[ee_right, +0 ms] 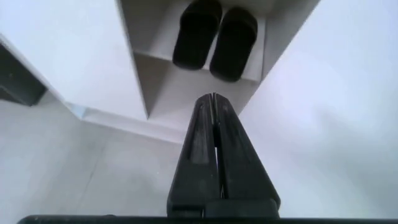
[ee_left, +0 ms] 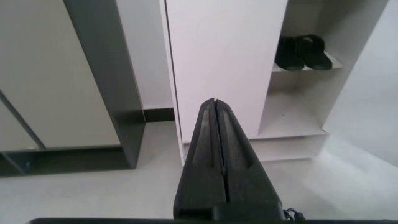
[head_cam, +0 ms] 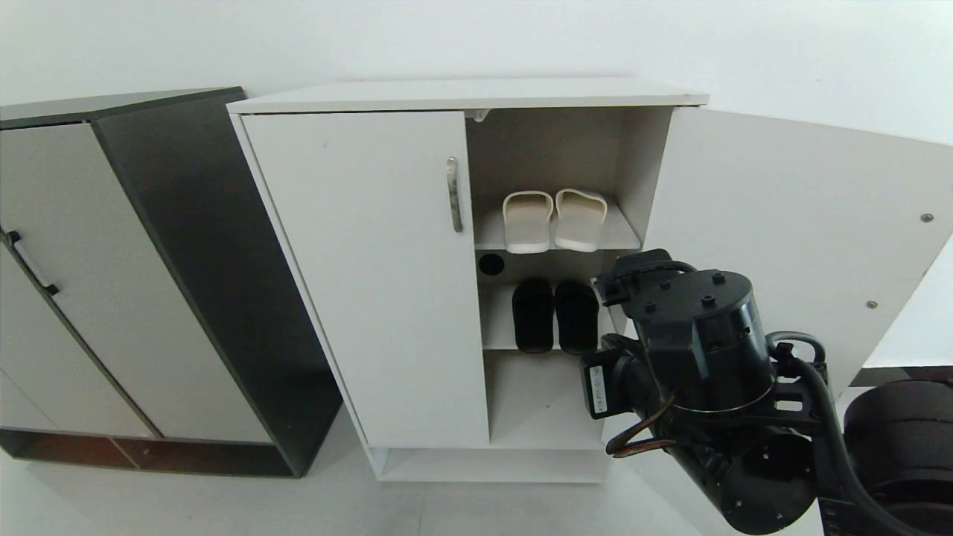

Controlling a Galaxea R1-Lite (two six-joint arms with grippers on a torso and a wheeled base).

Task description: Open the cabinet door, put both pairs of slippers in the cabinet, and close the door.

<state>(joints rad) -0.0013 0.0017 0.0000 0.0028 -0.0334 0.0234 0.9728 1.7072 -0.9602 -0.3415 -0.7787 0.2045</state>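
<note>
On pale floor (head_cam: 186, 506), against white wall (head_cam: 744, 45): white cabinet (head_cam: 357, 283), door (head_cam: 789, 238) open

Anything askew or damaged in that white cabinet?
Nothing stands out. The cream slide slippers sit side by side on the upper shelf, the black slide slippers on the shelf below. The white cabinet's right door hangs open, not yet closed.

No readable text or numbers; white label (head_cam: 595, 383) on right arm (head_cam: 700, 335), print illegible

Head view from above facing the white cabinet (head_cam: 357, 283), wrist views lower, closer, sharing black slippers (ee_right: 198, 31)
</note>
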